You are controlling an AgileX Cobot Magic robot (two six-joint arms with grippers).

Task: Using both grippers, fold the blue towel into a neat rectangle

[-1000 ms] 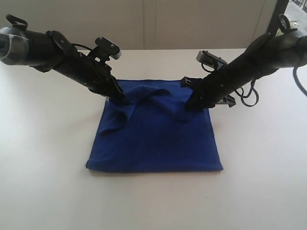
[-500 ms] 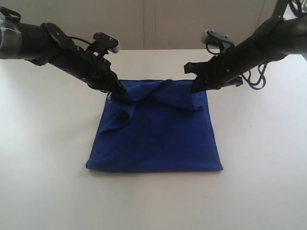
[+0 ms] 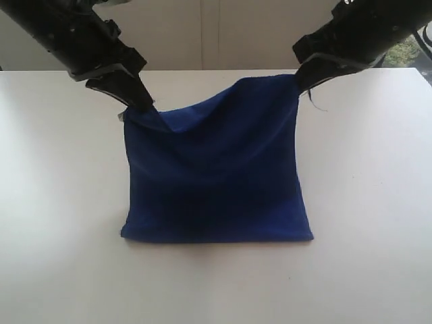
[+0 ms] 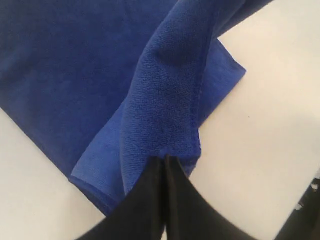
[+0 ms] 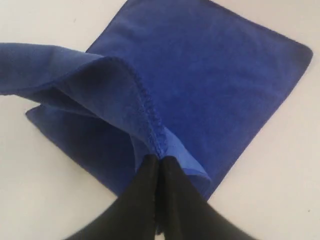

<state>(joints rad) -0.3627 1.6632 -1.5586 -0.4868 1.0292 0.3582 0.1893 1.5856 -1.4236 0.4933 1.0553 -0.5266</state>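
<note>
The blue towel [image 3: 216, 169] hangs by its two far corners above the white table, and its near edge still rests on the table. My left gripper [image 3: 143, 104] is shut on the towel's far left corner, with its black fingers [image 4: 150, 200] pinching the cloth [image 4: 165, 110]. My right gripper [image 3: 299, 82] is shut on the far right corner, which it holds a little higher than the left one. In the right wrist view the stitched hem [image 5: 147, 117] runs into the closed fingers [image 5: 172, 200]. The top edge sags between the two grippers.
The white table [image 3: 61, 223] spreads out on all sides of the towel. A pale wall [image 3: 216, 34] stands behind the table's far edge. Something dark shows at the corner of the left wrist view [image 4: 307, 215].
Both grippers have risen and moved apart with the towel's far corners in them. The crumpled far half of the towel now hangs stretched as a sheet above the table.
</note>
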